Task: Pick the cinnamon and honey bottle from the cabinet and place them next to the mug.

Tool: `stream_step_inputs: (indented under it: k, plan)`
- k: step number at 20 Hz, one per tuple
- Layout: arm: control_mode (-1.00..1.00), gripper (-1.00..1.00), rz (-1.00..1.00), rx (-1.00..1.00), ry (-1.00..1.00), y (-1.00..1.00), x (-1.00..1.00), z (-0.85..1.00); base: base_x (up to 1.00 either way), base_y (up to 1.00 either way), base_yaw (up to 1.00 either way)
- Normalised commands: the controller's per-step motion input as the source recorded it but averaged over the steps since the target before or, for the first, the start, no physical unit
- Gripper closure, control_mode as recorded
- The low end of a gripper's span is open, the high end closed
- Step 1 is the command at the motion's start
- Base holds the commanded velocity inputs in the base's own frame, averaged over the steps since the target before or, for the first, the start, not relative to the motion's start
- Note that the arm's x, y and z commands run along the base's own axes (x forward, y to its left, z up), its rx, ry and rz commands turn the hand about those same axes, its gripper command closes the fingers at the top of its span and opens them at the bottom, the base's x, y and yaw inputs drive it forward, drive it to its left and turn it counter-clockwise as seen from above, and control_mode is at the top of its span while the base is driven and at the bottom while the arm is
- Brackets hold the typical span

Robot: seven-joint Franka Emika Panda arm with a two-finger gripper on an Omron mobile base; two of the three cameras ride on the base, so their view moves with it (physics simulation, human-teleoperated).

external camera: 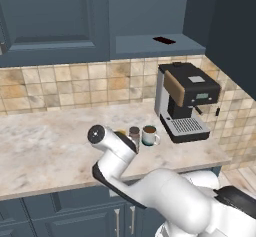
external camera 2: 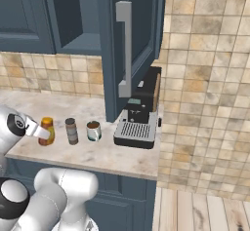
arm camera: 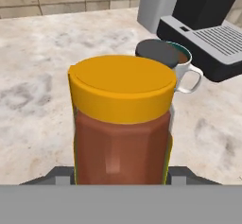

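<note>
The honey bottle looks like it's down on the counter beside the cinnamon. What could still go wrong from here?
1. The gripper is shut on the honey bottle; pulling away before opening could tip or drag it.
2. The cinnamon stands close beside it, with the mug just beyond; a sideways retreat might knock the jar into the mug.

Glossy white rounded arm (external camera: 165, 193) segments, dark joint bands, round grey-black end cap
</note>
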Motion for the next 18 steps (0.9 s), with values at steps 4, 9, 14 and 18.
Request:
stream_step_inputs:
  k: [4, 9, 14, 18]
  plan:
    - [-1.0, 1.0, 0.0, -0.06, -0.03, 0.27, 0.0, 0.0, 0.0, 0.0, 0.0]
    - [-1.0, 1.0, 0.0, -0.02, 0.0, 0.02, 0.1, 0.0, 0.0, 0.0, 0.0]
    - [-1.0, 1.0, -0.02, 0.0, 0.0, 0.0, 0.27, 0.0, 0.0, 0.0, 0.0]
    - [-1.0, 1.0, -0.01, 0.0, 0.0, 0.0, 0.29, 0.0, 0.0, 0.0, 0.0]
